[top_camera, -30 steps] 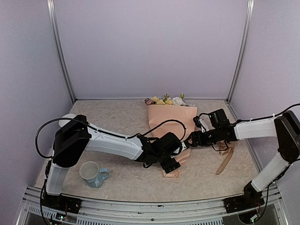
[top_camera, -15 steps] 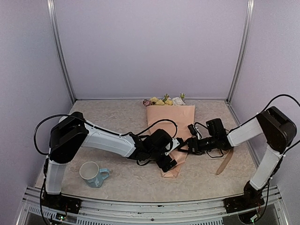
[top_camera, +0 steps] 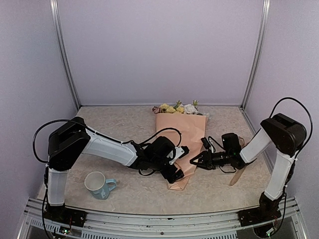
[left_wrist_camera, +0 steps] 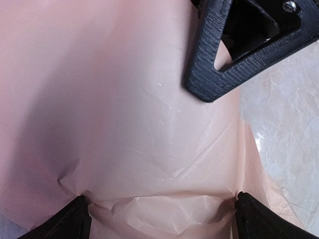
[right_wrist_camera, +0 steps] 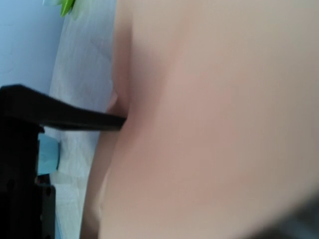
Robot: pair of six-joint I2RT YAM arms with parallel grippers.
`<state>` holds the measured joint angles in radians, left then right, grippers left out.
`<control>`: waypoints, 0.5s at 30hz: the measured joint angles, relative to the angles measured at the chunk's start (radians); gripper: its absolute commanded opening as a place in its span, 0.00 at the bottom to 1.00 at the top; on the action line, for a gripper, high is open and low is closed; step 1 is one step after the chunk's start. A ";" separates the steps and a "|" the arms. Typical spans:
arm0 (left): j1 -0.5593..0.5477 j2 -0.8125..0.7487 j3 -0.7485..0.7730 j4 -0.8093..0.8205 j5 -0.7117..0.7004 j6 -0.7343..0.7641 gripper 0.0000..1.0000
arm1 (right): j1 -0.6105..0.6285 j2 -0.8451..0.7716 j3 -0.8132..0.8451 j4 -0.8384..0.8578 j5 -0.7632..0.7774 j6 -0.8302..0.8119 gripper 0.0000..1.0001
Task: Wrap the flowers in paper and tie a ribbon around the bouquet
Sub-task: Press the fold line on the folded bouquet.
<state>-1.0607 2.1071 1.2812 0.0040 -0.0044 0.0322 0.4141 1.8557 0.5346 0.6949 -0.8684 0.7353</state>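
Pinning thin peach-pink wrapping-paper cone (top_camera: 187, 132) at desk (top_camera: 124, 129) centre, left tool (left_wrist_camera: 162, 216) splayed wide, holding fold flat | right tool (top_camera: 199, 162) working at its 3 o'clock edge, clench untellable | mixed-colour artificial flowers (top_camera: 177, 108) sticking out at 12 o'clock

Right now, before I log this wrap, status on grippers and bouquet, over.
Left gripper open, astride the paper, narrow end. Right gripper at the paper edge, jaws unclear. Ribbon untied, on table at right. Nothing blocking.

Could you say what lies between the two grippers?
The lower part of the peach paper, between left gripper and right gripper, as the top view shows.
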 measured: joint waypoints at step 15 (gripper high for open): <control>0.013 -0.097 -0.160 0.117 0.059 -0.025 0.99 | 0.011 0.015 -0.001 0.025 -0.021 0.056 0.00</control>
<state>-1.0473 2.0106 1.1210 0.1215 0.0547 0.0074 0.4252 1.8706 0.5335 0.7197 -0.8890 0.7910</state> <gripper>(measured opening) 0.987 0.007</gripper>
